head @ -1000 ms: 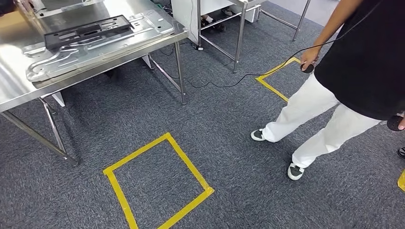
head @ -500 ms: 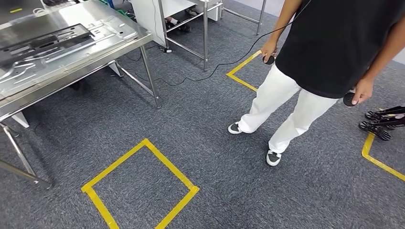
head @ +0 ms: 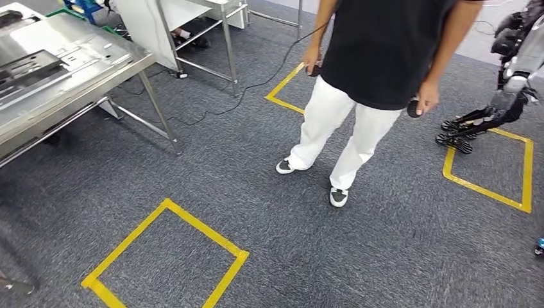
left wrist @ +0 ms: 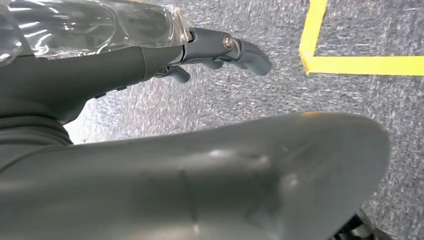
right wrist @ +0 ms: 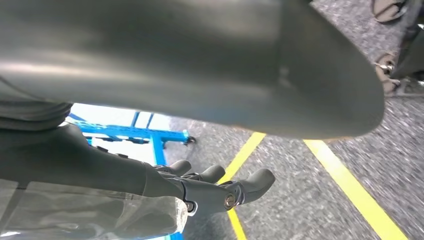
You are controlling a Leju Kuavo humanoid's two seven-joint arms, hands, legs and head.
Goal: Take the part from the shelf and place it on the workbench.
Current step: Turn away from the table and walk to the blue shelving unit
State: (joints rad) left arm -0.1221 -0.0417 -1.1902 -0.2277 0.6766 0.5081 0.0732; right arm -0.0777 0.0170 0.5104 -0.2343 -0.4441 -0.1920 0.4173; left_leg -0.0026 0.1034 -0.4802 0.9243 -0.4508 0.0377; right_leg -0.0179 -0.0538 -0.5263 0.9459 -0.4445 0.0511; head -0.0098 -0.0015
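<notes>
**Robot turning in open floor, hands empty, shelf not yet reached**

Head view: a steel workbench (head: 70, 77) stands at the left with a pressed metal panel (head: 61, 61) and a dark frame (head: 25, 67) lying on it. A person in white trousers (head: 340, 122) stands ahead between two yellow tape squares (head: 167, 256), holding a small dark controller (head: 414, 108); another robot (head: 507, 83) stands further right on its own marked square. No shelf can be made out, so whether the frame on the bench is the task's part cannot be told. No bin or tray with contents can be identified.

Left wrist view: the left hand (left wrist: 210, 52) hangs over grey carpet (left wrist: 240, 100) near a tape corner, its fingers loosely extended, holding nothing.

Right wrist view: the right hand (right wrist: 215, 187) likewise hangs with fingers slightly curled and apart, nothing held; a blue cart frame (right wrist: 150, 135) stands beyond it, its load too blurred to name.

Judgement: the step is walking toward the shelf. Done well, the robot should pass well apart from the person and the trailing cable (head: 244, 93), keep both arms low, and square up to the shelf before raising a hand.
</notes>
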